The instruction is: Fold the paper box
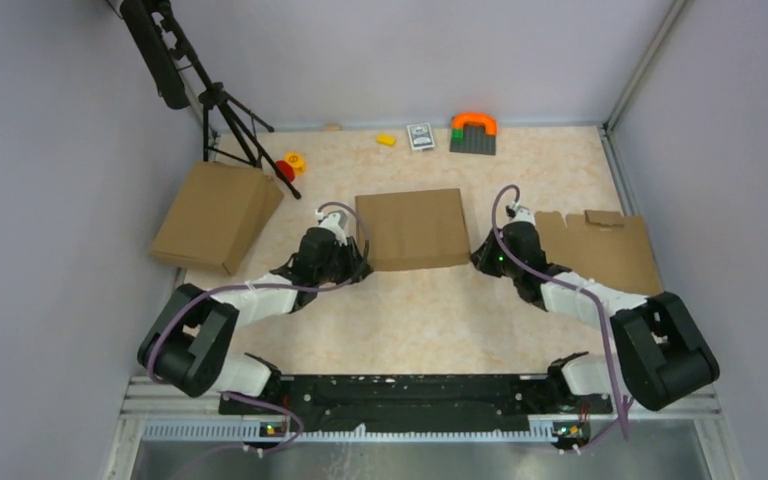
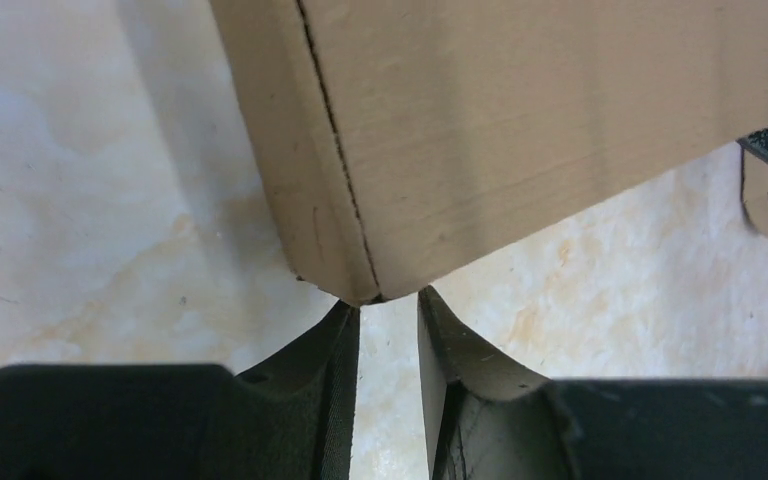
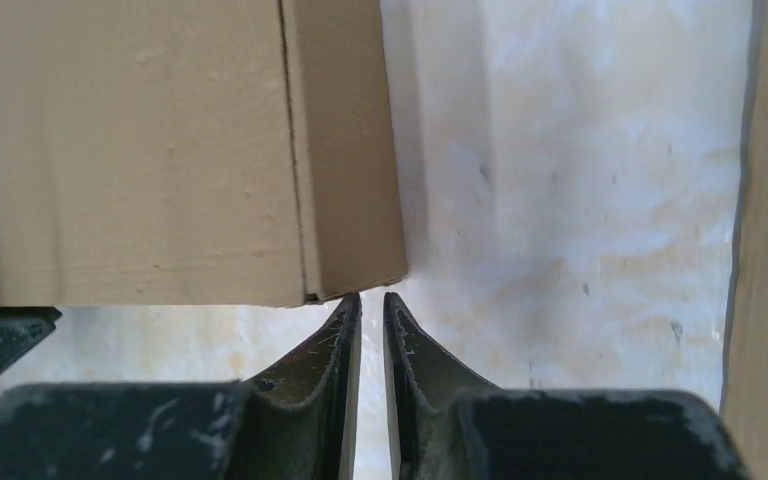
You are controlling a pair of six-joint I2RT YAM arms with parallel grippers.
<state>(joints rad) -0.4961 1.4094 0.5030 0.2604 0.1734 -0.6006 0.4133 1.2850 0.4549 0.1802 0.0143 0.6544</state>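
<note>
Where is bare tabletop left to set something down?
Widest bare patch: the near strip between the paper box and the arm bases. A narrower band lies beyond the box, before the grey block. Crowded: both flanks, with left gripper, right gripper, second box, cardboard blank.

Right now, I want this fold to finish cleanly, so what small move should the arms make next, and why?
Probably ease both grippers forward together to press the near corners. The paper box already looks closed, and the left gripper and right gripper sit just short of its near corners, jaws narrow and holding nothing, so an even push could seat the front wall.
</note>
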